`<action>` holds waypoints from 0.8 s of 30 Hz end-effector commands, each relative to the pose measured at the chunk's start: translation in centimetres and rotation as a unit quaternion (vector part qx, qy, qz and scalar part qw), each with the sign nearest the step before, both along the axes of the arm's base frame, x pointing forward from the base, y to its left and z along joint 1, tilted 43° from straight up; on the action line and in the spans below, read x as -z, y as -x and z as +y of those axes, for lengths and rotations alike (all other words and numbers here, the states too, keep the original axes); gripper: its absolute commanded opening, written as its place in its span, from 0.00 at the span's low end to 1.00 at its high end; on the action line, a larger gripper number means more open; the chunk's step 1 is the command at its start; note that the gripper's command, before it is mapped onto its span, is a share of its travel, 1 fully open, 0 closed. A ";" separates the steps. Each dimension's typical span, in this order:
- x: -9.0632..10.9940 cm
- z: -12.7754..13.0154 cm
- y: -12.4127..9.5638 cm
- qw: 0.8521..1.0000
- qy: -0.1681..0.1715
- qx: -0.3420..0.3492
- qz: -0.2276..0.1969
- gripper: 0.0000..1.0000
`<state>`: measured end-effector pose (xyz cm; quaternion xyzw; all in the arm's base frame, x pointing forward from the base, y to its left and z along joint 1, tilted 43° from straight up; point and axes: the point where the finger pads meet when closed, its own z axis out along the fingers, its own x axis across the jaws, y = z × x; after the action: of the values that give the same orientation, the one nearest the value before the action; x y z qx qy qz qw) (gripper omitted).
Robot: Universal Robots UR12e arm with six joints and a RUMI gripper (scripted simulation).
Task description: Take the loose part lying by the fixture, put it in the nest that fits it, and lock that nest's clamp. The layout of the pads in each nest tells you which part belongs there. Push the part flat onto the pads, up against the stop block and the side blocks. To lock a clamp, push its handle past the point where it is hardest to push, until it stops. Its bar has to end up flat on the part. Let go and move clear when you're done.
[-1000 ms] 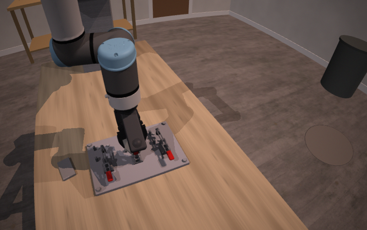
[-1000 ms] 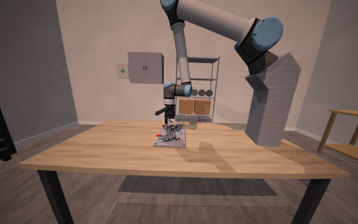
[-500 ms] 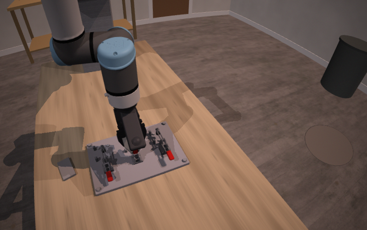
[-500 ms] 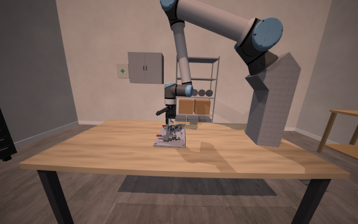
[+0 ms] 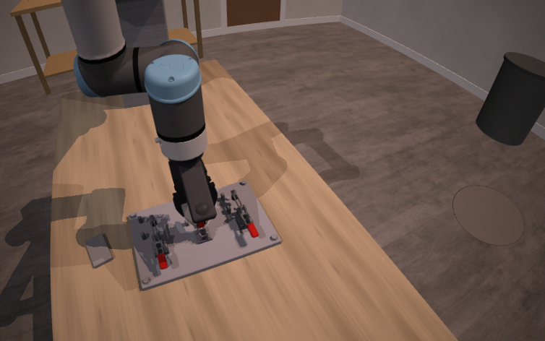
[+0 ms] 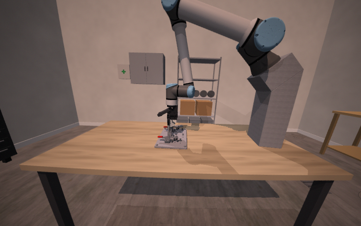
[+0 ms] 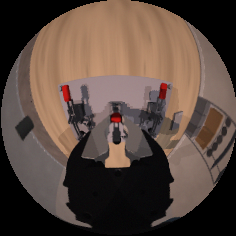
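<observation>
A grey fixture plate [image 5: 204,235] on the wooden table carries three toggle clamps with red handles. My gripper [image 5: 199,222] stands upright over the middle nest and is shut on the middle clamp's red handle [image 7: 116,118]. The left clamp handle [image 5: 162,260] and the right clamp handle [image 5: 251,229] lie low, pointing toward the plate's front edge. The loose part [image 5: 98,250], a flat grey plate, lies on the table just left of the fixture, apart from it; it also shows in the wrist view [image 7: 24,127]. No part lies in the nests that I can see. In the exterior view the gripper [image 6: 170,123] sits above the fixture [image 6: 171,138].
The arm's grey pedestal [image 6: 274,104] stands at the far end of the table. A dark bin [image 5: 515,98] stands on the floor to the right. A shelf rack [image 6: 199,93] stands behind the table.
</observation>
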<state>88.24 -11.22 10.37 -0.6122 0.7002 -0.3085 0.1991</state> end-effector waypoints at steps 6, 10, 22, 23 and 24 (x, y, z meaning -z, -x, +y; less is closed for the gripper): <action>0.8 0.1 0.4 1.000 -0.002 -0.001 0.005 0.00; 0.8 0.1 0.4 1.000 -0.002 -0.001 0.005 0.00; 0.4 0.1 0.2 1.000 -0.001 -0.001 0.003 0.28; 0.4 0.1 0.2 1.000 -0.001 -0.001 0.003 0.28; 0.4 0.1 0.2 1.000 -0.001 -0.001 0.003 0.28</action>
<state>88.00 -11.10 9.86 -0.6133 0.7012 -0.3051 0.1977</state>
